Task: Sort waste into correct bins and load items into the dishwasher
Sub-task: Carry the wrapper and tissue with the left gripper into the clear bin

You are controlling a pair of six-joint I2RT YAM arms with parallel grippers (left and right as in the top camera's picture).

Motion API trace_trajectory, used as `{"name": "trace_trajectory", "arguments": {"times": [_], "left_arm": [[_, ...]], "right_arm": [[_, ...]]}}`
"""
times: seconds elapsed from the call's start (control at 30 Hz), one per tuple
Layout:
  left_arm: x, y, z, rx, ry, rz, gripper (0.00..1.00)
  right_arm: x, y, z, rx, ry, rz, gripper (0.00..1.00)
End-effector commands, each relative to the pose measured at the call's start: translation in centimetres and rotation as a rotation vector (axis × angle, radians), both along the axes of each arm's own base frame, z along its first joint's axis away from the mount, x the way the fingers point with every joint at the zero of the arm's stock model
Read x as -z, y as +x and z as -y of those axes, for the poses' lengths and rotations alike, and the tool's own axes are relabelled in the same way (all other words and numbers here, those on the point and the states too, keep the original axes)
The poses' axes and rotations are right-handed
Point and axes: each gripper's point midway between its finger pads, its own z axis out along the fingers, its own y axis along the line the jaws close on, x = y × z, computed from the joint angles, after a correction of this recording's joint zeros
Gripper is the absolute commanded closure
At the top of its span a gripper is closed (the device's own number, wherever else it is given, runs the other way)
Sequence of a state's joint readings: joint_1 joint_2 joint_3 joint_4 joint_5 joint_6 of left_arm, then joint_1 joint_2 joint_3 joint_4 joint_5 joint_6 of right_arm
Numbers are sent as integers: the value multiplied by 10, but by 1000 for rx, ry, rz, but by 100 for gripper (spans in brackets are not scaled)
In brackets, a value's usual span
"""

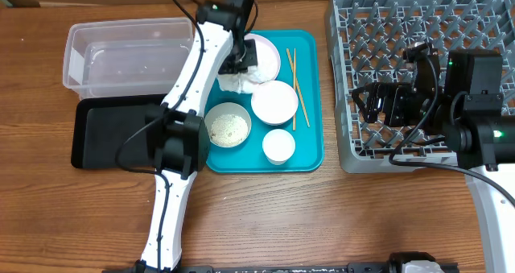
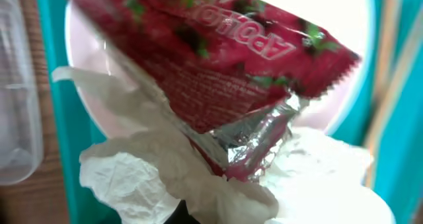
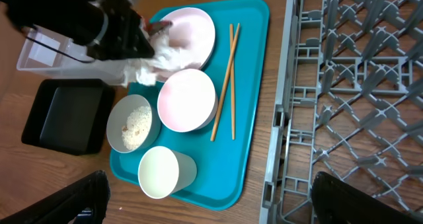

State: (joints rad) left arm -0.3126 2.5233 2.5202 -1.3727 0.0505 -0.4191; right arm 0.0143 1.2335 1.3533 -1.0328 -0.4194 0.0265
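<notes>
My left gripper (image 1: 239, 62) is raised over the left edge of the pale round plate (image 1: 269, 51), holding the crumpled white napkins (image 1: 240, 83). In the left wrist view the red crinkly wrapper (image 2: 218, 72) fills the frame, its lower end tucked into the napkins (image 2: 132, 178), which hide the fingers. The teal tray (image 1: 310, 104) also holds a bowl of rice (image 1: 228, 126), an empty bowl (image 1: 274, 101), a cup (image 1: 278, 146) and two chopsticks (image 1: 294, 88). My right gripper (image 1: 372, 104) is open and empty over the grey dish rack (image 1: 386, 31).
The clear tub (image 1: 121, 59) stands at the back left, with the black tray (image 1: 105, 136) in front of it, both left of the teal tray. The left arm crosses over the black tray's right end. The rack's left wall stands close to the teal tray's right edge.
</notes>
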Motion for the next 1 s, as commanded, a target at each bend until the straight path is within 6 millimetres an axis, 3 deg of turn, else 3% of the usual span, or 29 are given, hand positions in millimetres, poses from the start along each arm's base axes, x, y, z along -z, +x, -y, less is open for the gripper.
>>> {"name": "trace_trajectory", "arguments": {"times": [0.0, 0.3, 0.47, 0.63, 0.73, 0.87, 0.97], "left_arm": [[-20, -2, 9, 42, -46, 10, 96], [-38, -30, 1, 41, -24, -71, 96], [-56, -32, -3, 36, -24, -49, 96], [-90, -23, -10, 19, -42, 50, 96], [-110, -16, -28, -20, -10, 119, 96], [-116, -8, -58, -88, 9, 139, 96], [-114, 0, -103, -225, 17, 134, 96]], "right_arm": [[-10, 2, -1, -1, 9, 26, 2], [-10, 2, -1, -1, 9, 27, 2], [-10, 2, -1, -1, 9, 27, 3], [-10, 2, -1, -2, 9, 27, 3], [-10, 2, -1, -1, 9, 26, 3], [-10, 2, -1, -1, 9, 26, 3], [-10, 2, -1, -2, 9, 26, 4]]}}
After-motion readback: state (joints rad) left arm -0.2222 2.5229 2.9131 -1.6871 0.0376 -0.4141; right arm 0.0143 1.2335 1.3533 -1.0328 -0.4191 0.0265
